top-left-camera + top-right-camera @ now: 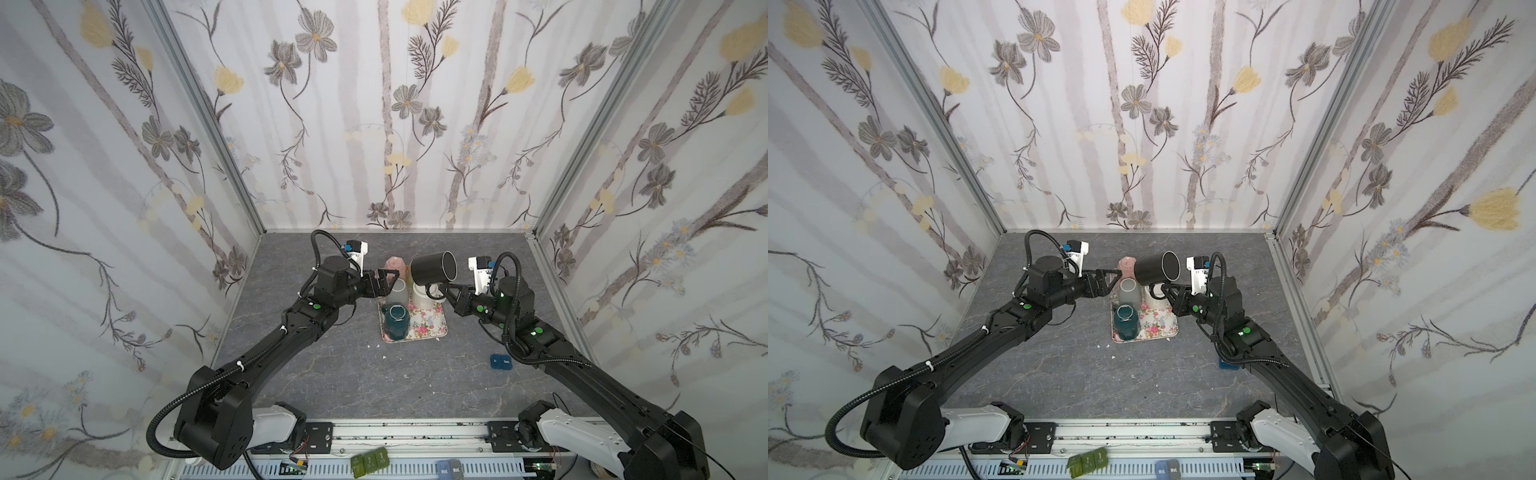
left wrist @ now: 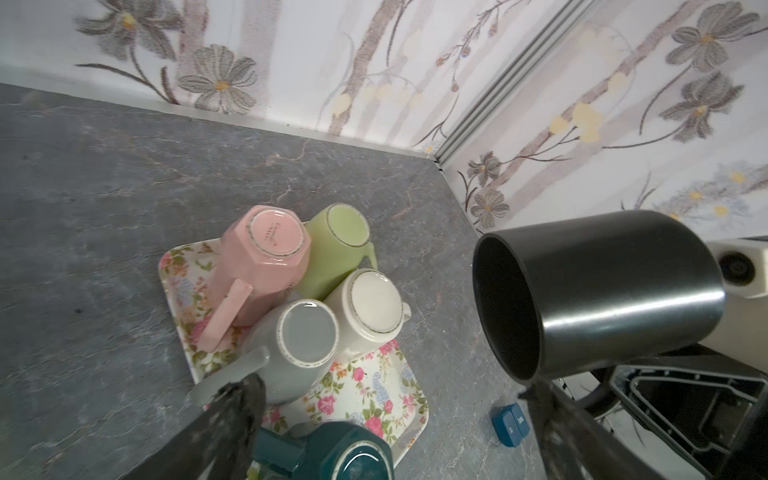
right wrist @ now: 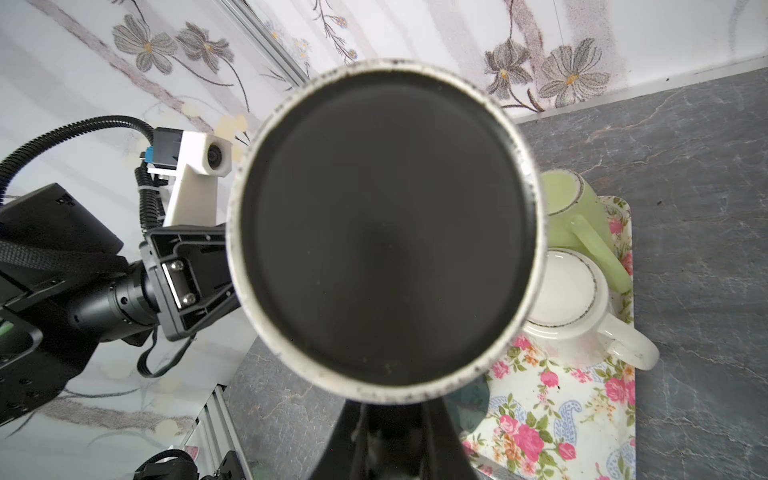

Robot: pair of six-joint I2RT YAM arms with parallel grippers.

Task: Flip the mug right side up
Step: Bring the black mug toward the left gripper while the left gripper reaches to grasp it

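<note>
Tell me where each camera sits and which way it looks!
Top views: high over the front edge, looking down toward the back wall; left arm, right arm, left end effector, right end effector, tray and black mug show in both.
Left wrist: on the left arm, looking past its open fingers at the mugs on the tray and into the black mug's mouth.
Right wrist: on the right arm, looking along its fingers at the black mug's base.
Shared: both wrist views show the black mug, from opposite ends.
</note>
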